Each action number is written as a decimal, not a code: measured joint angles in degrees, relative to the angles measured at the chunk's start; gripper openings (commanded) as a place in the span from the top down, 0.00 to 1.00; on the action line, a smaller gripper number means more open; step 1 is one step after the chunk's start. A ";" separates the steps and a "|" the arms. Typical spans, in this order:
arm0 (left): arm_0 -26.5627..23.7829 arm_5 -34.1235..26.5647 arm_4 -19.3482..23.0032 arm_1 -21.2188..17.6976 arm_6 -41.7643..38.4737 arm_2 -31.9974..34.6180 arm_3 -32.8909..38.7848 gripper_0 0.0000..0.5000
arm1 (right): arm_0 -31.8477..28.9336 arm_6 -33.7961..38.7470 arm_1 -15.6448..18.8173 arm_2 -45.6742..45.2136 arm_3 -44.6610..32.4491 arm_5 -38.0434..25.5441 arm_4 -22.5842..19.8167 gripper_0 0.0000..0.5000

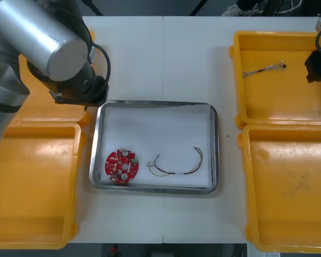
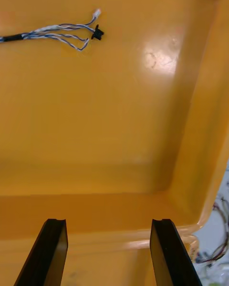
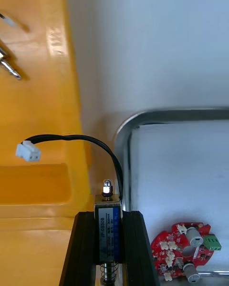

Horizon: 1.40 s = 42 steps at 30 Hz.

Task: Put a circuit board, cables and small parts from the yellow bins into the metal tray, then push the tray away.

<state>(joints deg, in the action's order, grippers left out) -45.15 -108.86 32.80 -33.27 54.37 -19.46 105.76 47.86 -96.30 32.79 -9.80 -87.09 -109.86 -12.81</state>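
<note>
My left gripper (image 3: 109,215) is shut on a small metal part (image 3: 109,231) with a blue label. The part's black cable (image 3: 102,145) arcs up to a white plug (image 3: 27,151). The gripper (image 1: 90,97) hovers at the metal tray's (image 1: 156,103) far left corner, over the gap beside the yellow bin. In the tray lie a round red circuit board (image 1: 121,166) and a red and yellow cable (image 1: 177,166). My right gripper (image 2: 109,225) is open over the far right bin (image 1: 278,101), short of a twisted blue and white cable (image 2: 59,32).
Small metal parts (image 3: 8,66) lie in the far left bin (image 3: 33,100). The near left bin (image 1: 32,187) and near right bin (image 1: 289,187) flank the tray. The left arm's big grey links (image 1: 37,37) hang over the far left bin.
</note>
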 measured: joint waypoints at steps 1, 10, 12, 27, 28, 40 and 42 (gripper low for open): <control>0.27 0.49 -0.13 0.30 0.00 -0.66 0.00 1.00 | 1.26 1.62 -0.53 0.00 2.12 0.00 0.81 0.00; 3.29 7.26 -2.14 1.42 -0.02 -6.36 -0.09 1.00 | 6.93 16.41 -3.85 0.00 9.68 4.41 2.93 0.00; 3.78 8.98 -3.01 1.58 -0.02 -7.67 -0.45 1.00 | 6.95 19.80 -4.30 0.00 9.69 5.71 3.13 0.00; 4.32 16.84 -6.16 3.21 -0.18 -13.33 -6.85 0.76 | 16.30 40.87 -5.43 -1.72 28.34 14.34 4.45 0.00; 4.33 16.85 -6.16 3.21 -0.21 -13.43 -6.86 0.45 | 16.93 41.93 -5.55 -2.41 29.30 15.19 4.63 0.00; 4.33 16.95 -6.17 3.23 -1.44 -13.57 -6.74 0.00 | 22.64 56.34 -6.00 -6.11 45.26 32.42 5.75 0.00; 4.33 16.90 -6.19 3.23 -2.44 -13.57 -6.31 0.00 | 23.72 59.07 -6.01 -6.58 49.04 34.52 5.82 0.00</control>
<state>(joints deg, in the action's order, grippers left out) -40.82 -91.96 26.61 -30.04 51.93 -33.03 99.45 71.59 -37.23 26.79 -16.38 -38.05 -75.34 -6.99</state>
